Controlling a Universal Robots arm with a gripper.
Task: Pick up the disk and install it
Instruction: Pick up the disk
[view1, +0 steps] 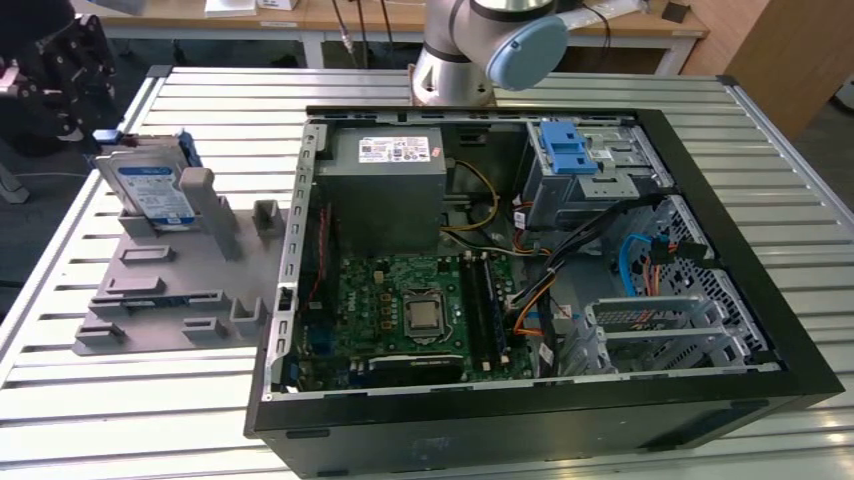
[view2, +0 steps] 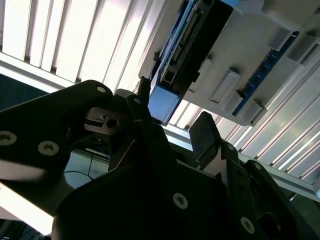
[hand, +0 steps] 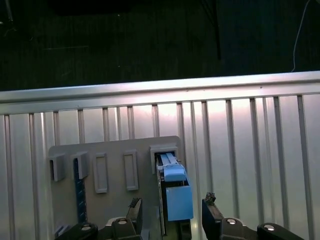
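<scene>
- In the first wrist view, the tool (hand: 171, 201) is part open. Its two fingers (hand: 134, 212) flank the one disk (hand: 175, 192), which stands on edge in a slot of the grey holder (hand: 115, 150). A gap shows on each side, so the tool grips nothing. The slatted worktop (hand: 240, 130) lies beneath.
- In the second wrist view, the tool's black body looms close, and the disk's blue end (view2: 162, 102) sits between the two fingertips, just beyond them. The pale holder (view2: 235, 85) is behind it.
- The exterior view adds the rest of the room. One open computer case (view1: 534, 425) sits mid-worktop. Inside it are one power supply box (view1: 387, 190) at 11 o'clock, one motherboard (view1: 400, 310) at 7 o'clock and one drive cage (view1: 577, 160) with a blue latch at 1 o'clock.
- There the holder lies at 9 o'clock from the case, with the disk (view1: 144, 188) upright at its far end. The tool's dark bulk (view1: 67, 72) hangs at 11 o'clock from the disk, near it.
- The arm's base (view1: 467, 50) stands at 12 o'clock from the case.
</scene>
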